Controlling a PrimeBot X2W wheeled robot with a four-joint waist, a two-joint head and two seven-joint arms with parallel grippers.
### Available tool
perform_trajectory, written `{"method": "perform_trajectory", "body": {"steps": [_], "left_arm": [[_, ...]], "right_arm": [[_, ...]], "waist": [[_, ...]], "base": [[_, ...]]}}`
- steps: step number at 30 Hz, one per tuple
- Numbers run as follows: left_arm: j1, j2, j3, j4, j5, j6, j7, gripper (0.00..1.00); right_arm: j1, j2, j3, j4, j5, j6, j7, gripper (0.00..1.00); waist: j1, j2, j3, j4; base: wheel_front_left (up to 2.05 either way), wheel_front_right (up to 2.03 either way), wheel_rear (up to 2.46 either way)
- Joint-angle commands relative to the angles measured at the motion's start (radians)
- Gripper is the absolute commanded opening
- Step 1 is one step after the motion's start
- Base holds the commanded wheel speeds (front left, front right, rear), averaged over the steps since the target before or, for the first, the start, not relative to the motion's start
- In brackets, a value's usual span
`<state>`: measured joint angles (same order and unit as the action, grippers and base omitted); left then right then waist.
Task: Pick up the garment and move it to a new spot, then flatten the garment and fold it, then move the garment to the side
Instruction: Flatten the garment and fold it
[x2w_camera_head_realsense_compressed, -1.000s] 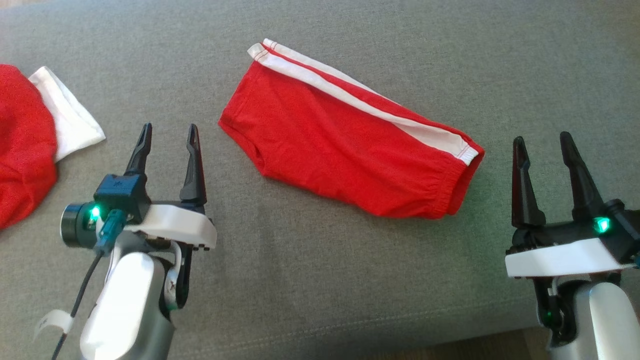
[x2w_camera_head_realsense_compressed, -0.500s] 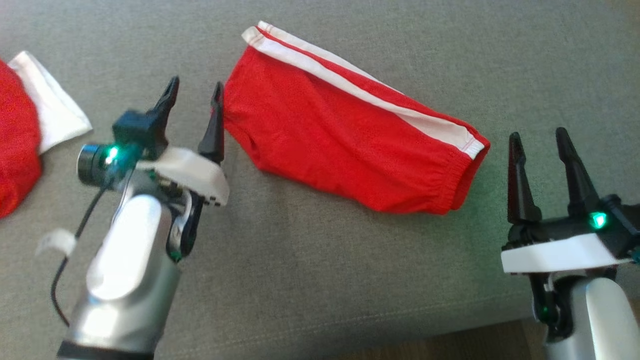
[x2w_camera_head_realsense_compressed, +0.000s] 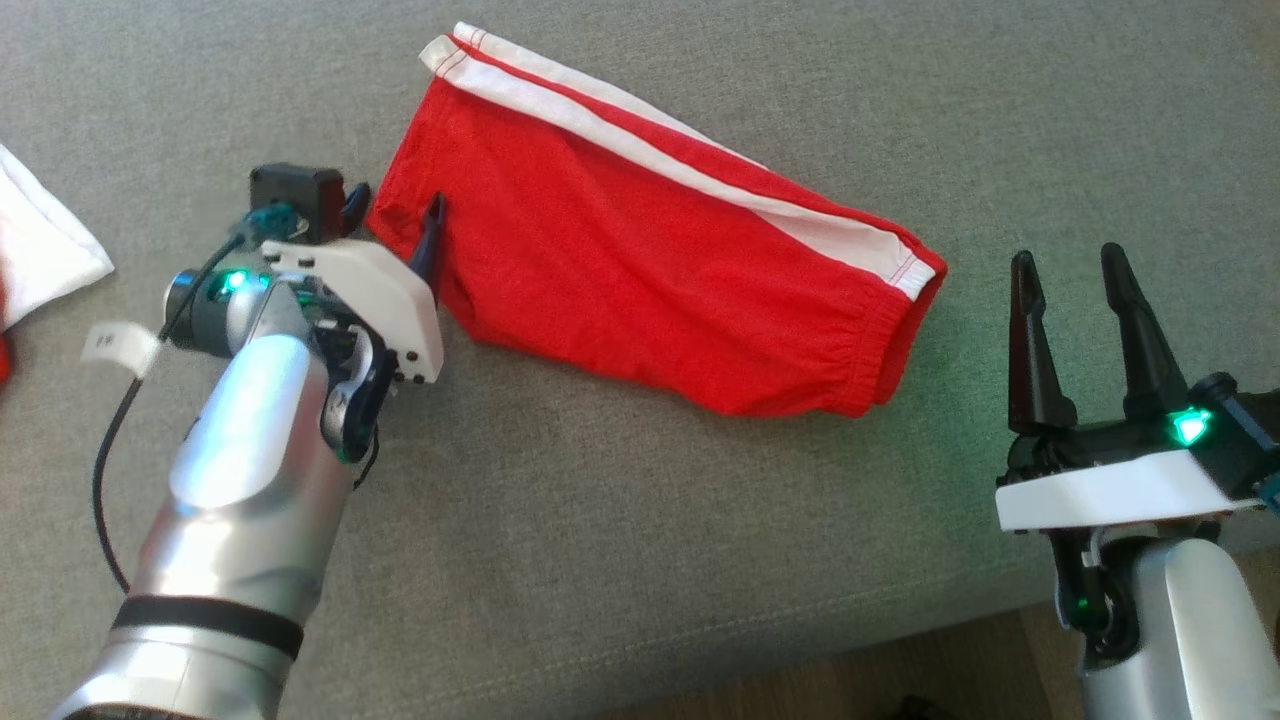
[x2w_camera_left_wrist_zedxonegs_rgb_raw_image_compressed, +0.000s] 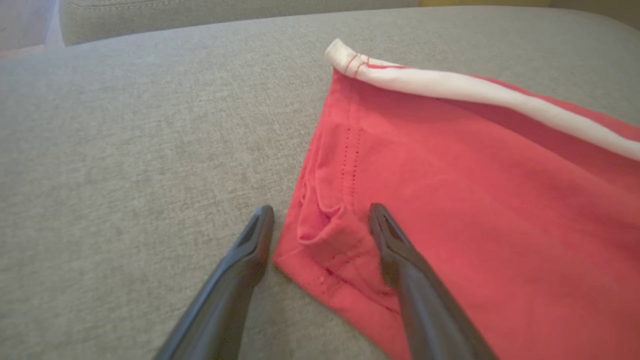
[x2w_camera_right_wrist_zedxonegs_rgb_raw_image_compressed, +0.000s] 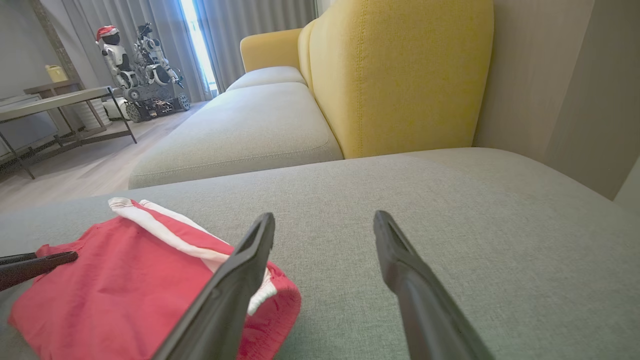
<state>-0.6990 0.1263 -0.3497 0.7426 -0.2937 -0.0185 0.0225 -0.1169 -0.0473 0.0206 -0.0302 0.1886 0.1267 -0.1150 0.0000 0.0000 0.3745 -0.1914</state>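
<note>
The garment (x2w_camera_head_realsense_compressed: 640, 260) is a pair of red shorts with white side stripes, lying folded flat on the grey sofa cushion (x2w_camera_head_realsense_compressed: 700, 560). My left gripper (x2w_camera_head_realsense_compressed: 395, 205) stands open at its near left corner. In the left wrist view that gripper (x2w_camera_left_wrist_zedxonegs_rgb_raw_image_compressed: 320, 220) straddles the hem corner of the garment (x2w_camera_left_wrist_zedxonegs_rgb_raw_image_compressed: 450, 200): one finger rests over the red cloth, the other over bare cushion. My right gripper (x2w_camera_head_realsense_compressed: 1070, 270) is open and empty, just right of the waistband end. In the right wrist view this gripper (x2w_camera_right_wrist_zedxonegs_rgb_raw_image_compressed: 325, 220) points past the garment (x2w_camera_right_wrist_zedxonegs_rgb_raw_image_compressed: 125, 280).
A white and red cloth (x2w_camera_head_realsense_compressed: 40, 250) lies at the far left edge. The cushion's front edge and the floor (x2w_camera_head_realsense_compressed: 850, 690) run along the bottom. A yellow backrest (x2w_camera_right_wrist_zedxonegs_rgb_raw_image_compressed: 400, 75), a further seat cushion (x2w_camera_right_wrist_zedxonegs_rgb_raw_image_compressed: 240, 130), a table (x2w_camera_right_wrist_zedxonegs_rgb_raw_image_compressed: 50, 100) and another robot (x2w_camera_right_wrist_zedxonegs_rgb_raw_image_compressed: 140, 65) stand beyond.
My left gripper has moved forward and right, from bare cushion to the garment's left corner, staying open. The head camera has shifted. The right gripper has hardly moved.
</note>
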Motion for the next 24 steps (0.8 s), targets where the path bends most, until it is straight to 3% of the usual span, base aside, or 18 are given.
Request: {"method": "perform_trajectory", "body": {"steps": [1,2,5,6,7,17,24], "left_arm": [[-0.044,0.018,0.012,-0.012,-0.005,-0.004,0.017,1.00],[-0.047,0.015,0.008,-0.003,-0.006,-0.006,0.028,0.99],[-0.053,0.009,-0.005,0.017,-0.008,-0.011,0.058,0.38],[-0.052,0.008,-0.008,0.023,-0.010,-0.013,0.069,0.07],[-0.053,0.006,-0.010,0.025,-0.011,-0.013,0.074,0.00],[-0.023,0.005,-0.011,-0.003,-0.022,0.010,0.054,0.00],[0.111,0.004,0.032,-0.121,-0.077,0.049,0.009,0.00]], "right_arm": [[-0.014,-0.003,0.016,-0.027,0.013,0.004,-0.008,1.00],[-0.014,-0.003,0.015,-0.026,0.014,0.004,-0.007,1.00],[-0.013,-0.003,0.013,-0.023,0.016,0.004,-0.008,1.00],[-0.013,-0.003,0.012,-0.023,0.016,0.004,-0.008,1.00],[-0.012,-0.003,0.012,-0.024,0.016,0.004,-0.008,1.00],[0.006,-0.003,0.005,-0.026,0.023,0.004,0.000,1.00],[0.016,-0.003,0.015,-0.034,0.027,0.004,0.026,1.00]], "waist": [[0.0000,0.0000,-0.002,0.002],[0.0000,0.0000,-0.003,0.003],[0.0000,0.0000,-0.008,0.005],[0.0000,0.0000,-0.011,0.005],[0.0000,0.0000,-0.013,0.006],[0.0000,0.0000,-0.043,0.023],[0.0000,0.0000,-0.061,0.068]], "base": [[0.00,0.00,0.00],[0.00,0.00,0.00],[0.00,0.00,0.00],[0.00,0.00,0.00],[0.00,0.00,0.00],[0.00,0.00,0.00],[0.00,0.00,0.00]]}}
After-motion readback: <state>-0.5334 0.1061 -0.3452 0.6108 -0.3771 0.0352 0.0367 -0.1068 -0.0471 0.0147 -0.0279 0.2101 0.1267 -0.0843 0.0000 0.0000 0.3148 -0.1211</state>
